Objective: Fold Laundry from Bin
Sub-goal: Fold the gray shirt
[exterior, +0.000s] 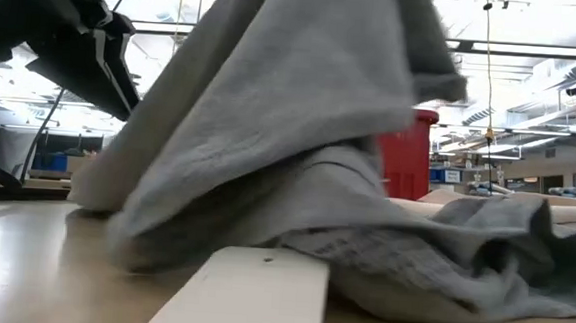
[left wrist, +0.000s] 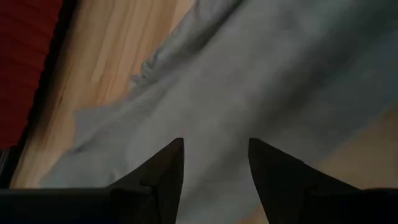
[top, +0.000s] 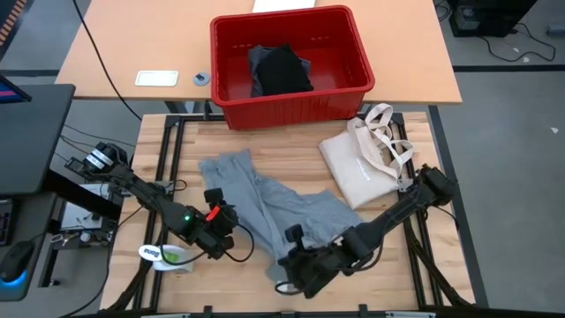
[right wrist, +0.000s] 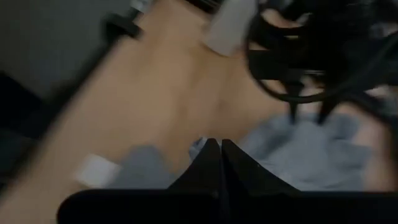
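A: Where's the right gripper (top: 290, 237) at?

B: Raised above the near edge of the light grey T-shirt (top: 265, 205), fingers pressed tight together. In its wrist view the two tips meet with no gap, right at a fold of the grey cloth, so it looks pinched on the hem, though the cloth between the tips is hard to make out.

A: And the left gripper (left wrist: 214, 163)?

B: Partly spread, the fingers (left wrist: 163, 168) standing apart over the shirt's left side. Nothing sits between them.

A: The shirt itself?

B: Crumpled on the wooden table (top: 168, 150), between the two arms; in the low view it rises in a tall drape.

A: The bin (top: 291, 64)?

B: Red, at the table's far side, with a black garment (top: 281, 71) inside. A cream tote bag (top: 366, 155) lies just right of the shirt
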Robot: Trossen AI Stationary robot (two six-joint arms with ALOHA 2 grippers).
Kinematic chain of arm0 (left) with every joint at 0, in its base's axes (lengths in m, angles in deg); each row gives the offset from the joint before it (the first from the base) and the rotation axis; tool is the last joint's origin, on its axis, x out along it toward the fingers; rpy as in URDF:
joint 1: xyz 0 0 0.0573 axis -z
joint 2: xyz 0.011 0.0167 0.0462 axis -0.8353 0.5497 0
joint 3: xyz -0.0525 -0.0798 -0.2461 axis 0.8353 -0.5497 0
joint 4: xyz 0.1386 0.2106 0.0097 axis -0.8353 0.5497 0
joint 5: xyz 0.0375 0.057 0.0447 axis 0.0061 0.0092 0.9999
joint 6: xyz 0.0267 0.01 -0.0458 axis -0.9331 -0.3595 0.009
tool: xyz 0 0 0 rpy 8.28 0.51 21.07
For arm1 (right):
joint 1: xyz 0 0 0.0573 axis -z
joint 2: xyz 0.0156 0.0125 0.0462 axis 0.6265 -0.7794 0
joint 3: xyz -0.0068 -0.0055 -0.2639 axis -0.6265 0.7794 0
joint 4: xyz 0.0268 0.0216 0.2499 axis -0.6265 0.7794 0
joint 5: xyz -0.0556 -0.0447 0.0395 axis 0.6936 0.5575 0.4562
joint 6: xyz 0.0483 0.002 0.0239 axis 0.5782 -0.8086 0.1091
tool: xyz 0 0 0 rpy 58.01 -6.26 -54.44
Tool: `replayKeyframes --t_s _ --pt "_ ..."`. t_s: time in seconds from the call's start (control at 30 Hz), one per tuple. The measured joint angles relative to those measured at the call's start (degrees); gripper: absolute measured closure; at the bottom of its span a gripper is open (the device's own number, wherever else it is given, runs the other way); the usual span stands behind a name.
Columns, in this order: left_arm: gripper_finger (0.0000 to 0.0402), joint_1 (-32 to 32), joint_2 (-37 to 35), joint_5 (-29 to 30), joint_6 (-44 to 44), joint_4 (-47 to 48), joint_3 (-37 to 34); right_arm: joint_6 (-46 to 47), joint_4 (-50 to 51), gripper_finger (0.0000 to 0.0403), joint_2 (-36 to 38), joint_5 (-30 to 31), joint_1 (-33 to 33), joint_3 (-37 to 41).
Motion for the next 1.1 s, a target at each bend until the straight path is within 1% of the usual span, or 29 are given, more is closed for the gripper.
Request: replayKeyframes --t_s 0.07,0.17,0.27,0.33,0.43,0.6,0.7,0.8,1.0,1.1 --pt "0.0214 0.0 0.0 0.0 -0.9 -1.8 0.0 1.4 -1.1 0.039 0.0 -4.6 -0.2 0.0" --pt "0.0214 -0.6 0.0 0.0 -3.3 -3.6 0.0 1.3 -3.4 0.0389 -1.7 -5.5 -0.4 0.0" --pt "0.0214 -1.5 0.0 0.0 -4.5 -6.0 0.0 1.8 -3.4 0.039 -3.2 -7.3 -0.4 0.1" --pt "0.0214 -1.8 0.1 -0.1 -5.2 -7.3 0.0 3.8 -2.4 0.0388 -4.1 -7.5 -0.4 0.0" --pt "0.0214 -2.0 0.6 -2.1 -6.7 -8.5 0.0 7.0 2.5 0.0378 -5.5 -7.1 -0.2 0.1" --pt "0.0214 -3.0 2.3 -2.9 -10.7 -12.3 0.0 12.5 12.8 0.0386 -4.8 -1.2 -1.0 0.1" --pt "0.0214 -4.0 4.1 -3.9 -13.7 -17.2 0.0 13.4 15.6 0.0387 -5.1 -2.1 -1.4 0.2" --pt "0.0214 -5.2 6.6 -7.0 -17.7 -23.5 0.0 16.8 14.7 0.0362 -5.4 -3.6 -1.6 2.2" --pt "0.0214 -6.1 12.2 -11.6 -26.4 -36.1 0.0 28.8 17.1 0.0286 -5.4 -7.9 -2.1 5.1" --pt "0.0214 -6.0 14.5 -14.4 -31.4 -43.1 0.0 32.5 17.5 0.0262 -5.4 -8.3 -3.7 5.2"
